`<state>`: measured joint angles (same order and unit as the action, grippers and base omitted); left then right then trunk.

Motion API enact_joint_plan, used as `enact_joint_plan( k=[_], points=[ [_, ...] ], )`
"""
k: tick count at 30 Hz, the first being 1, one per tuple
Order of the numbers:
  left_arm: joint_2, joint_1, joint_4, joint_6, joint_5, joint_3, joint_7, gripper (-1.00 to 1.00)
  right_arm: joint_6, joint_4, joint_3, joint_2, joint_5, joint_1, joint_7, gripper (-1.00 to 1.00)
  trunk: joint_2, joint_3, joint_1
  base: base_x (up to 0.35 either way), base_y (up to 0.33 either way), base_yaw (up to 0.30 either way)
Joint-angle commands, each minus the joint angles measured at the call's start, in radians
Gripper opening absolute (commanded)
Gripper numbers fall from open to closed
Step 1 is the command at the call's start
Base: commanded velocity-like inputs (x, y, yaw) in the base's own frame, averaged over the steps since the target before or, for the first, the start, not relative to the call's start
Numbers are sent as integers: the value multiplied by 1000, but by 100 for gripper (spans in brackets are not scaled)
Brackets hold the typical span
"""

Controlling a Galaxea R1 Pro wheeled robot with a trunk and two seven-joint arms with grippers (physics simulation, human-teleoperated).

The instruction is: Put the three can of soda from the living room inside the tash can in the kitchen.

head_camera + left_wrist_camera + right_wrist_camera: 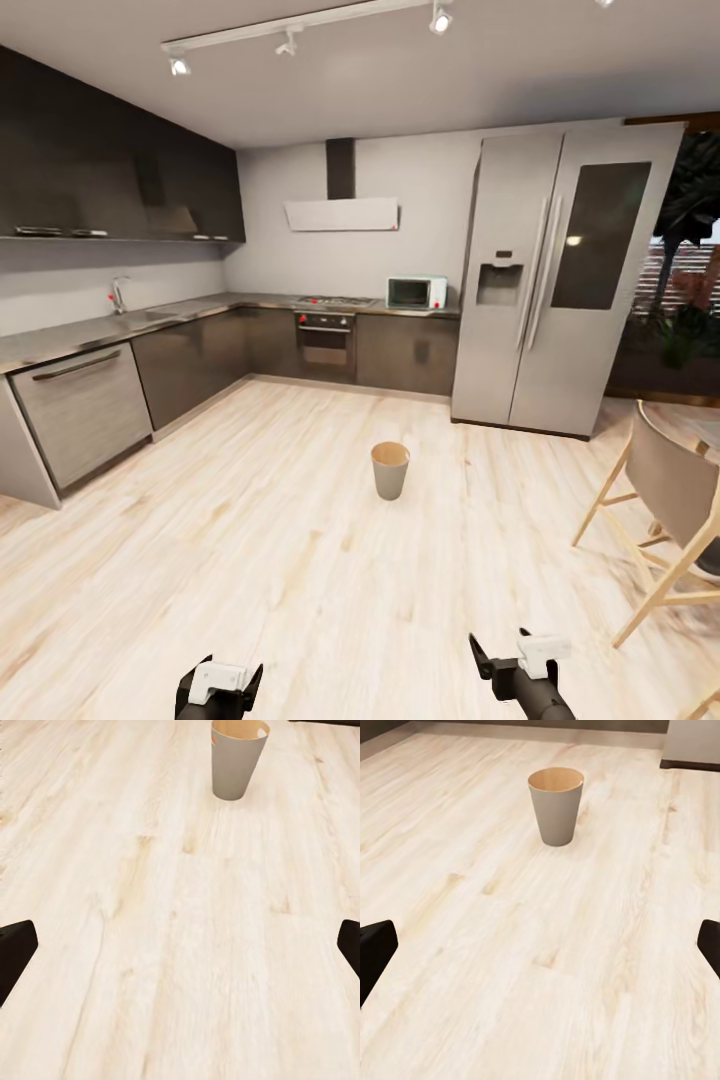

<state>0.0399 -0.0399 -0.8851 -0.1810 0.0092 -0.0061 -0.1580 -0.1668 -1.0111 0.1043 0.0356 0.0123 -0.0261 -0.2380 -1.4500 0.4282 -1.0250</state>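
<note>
Head view: the tash can (390, 470) stands upright on the pale wood floor (250, 560) of the kitchen, in the open, well in front of the steel fridge (560, 280) and the oven (325, 345), with a white microwave (416, 292) on the tabletop (90, 335) beyond it. A wooden chair (665, 520) sits off to the can's right. Left pincer (218, 682) and right pincer (512, 655) hang low, well short of the can, fingers apart, nothing between them. Left wrist view: the tash can (238, 759) lies ahead on bare floor; dark fingertips (15, 956) sit wide apart, holding nothing. Right wrist view: the tash can (556, 806) shows its brown inside; fingertips (375, 952) are likewise spread and unloaded. No soda can appears. Judgement: the step is travel to the living room; best to note the can's spot relative to the fridge for the return. No legible brand, label or writing anywhere.
</note>
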Motion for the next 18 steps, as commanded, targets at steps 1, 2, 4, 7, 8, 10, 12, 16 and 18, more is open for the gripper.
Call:
enact_joint_plan(
  k=[1,2,4,7,8,10,12,16,18],
  points=[
    [0,0,0,0,0,0,0,100,0,0,0,0,0,0,0,100,0,2,0,251,198,0],
    [0,0,0,0,0,0,0,100,0,0,0,0,0,0,0,100,0,3,0,251,198,0],
    [0,0,0,0,0,1,0,100,0,0,1,1,0,0,0,100,0,6,0,251,198,0],
    [0,0,0,0,0,1,0,100,0,0,1,1,0,0,0,100,0,11,0,251,198,0],
    [0,0,0,0,0,1,0,100,0,0,1,1,0,0,-1,100,0,12,0,251,198,0],
    [0,0,0,0,0,1,0,100,0,0,1,3,0,0,0,100,0,15,0,251,198,0],
    [0,0,0,0,0,1,0,100,0,0,1,3,0,0,0,100,0,18,0,252,195,0],
    [0,0,0,0,0,1,0,100,0,0,1,2,0,0,-1,100,0,22,0,255,190,0],
    [0,0,0,0,0,1,0,100,0,0,0,2,0,0,-1,100,0,22,0,260,174,0]
  ],
)
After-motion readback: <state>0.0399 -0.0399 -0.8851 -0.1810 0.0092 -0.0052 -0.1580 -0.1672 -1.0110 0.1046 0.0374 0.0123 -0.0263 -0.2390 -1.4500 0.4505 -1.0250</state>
